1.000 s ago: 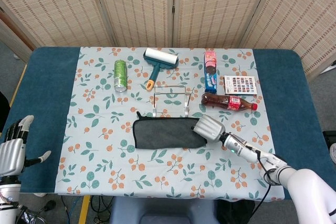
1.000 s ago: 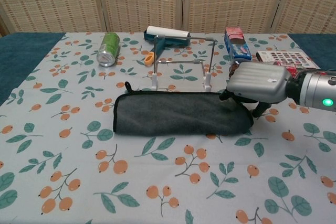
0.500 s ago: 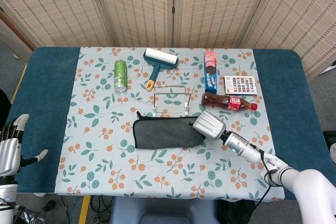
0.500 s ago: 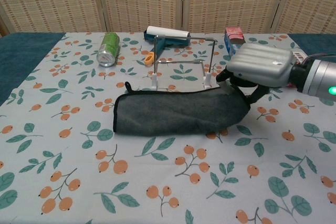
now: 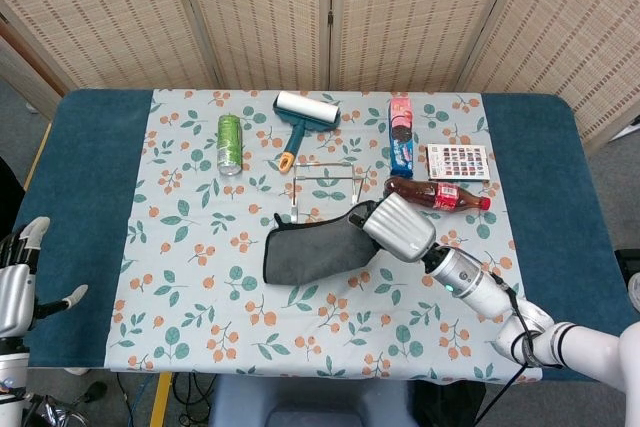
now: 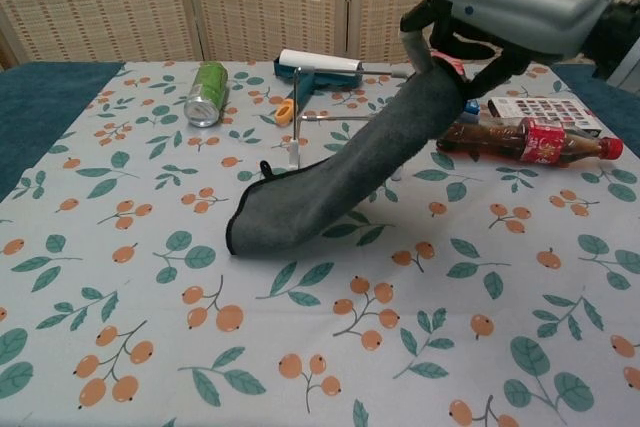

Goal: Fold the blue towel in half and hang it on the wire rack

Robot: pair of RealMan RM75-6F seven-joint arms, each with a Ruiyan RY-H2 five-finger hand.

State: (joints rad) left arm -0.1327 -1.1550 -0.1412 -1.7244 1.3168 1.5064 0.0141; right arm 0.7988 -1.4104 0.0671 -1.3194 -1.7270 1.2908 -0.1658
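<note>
The folded dark blue-grey towel (image 5: 312, 250) (image 6: 340, 182) hangs slanted, its right end lifted high and its left end still touching the cloth. My right hand (image 5: 398, 226) (image 6: 515, 2) grips that raised end, above and just right of the wire rack (image 5: 326, 192) (image 6: 345, 127). The rack stands behind the towel and is partly hidden by it in the chest view. My left hand (image 5: 20, 277) is at the table's left edge, raised, fingers apart and holding nothing.
Behind the rack lie a green can (image 5: 230, 142), a lint roller (image 5: 300, 119) and a biscuit packet (image 5: 401, 134). A cola bottle (image 5: 436, 194) (image 6: 525, 139) lies right of the rack, close under my right hand. A patterned card (image 5: 458, 162) sits beyond it.
My right hand has risen with the towel's right end, lifting that end off the table. The left hand has barely moved at the table's left edge.
</note>
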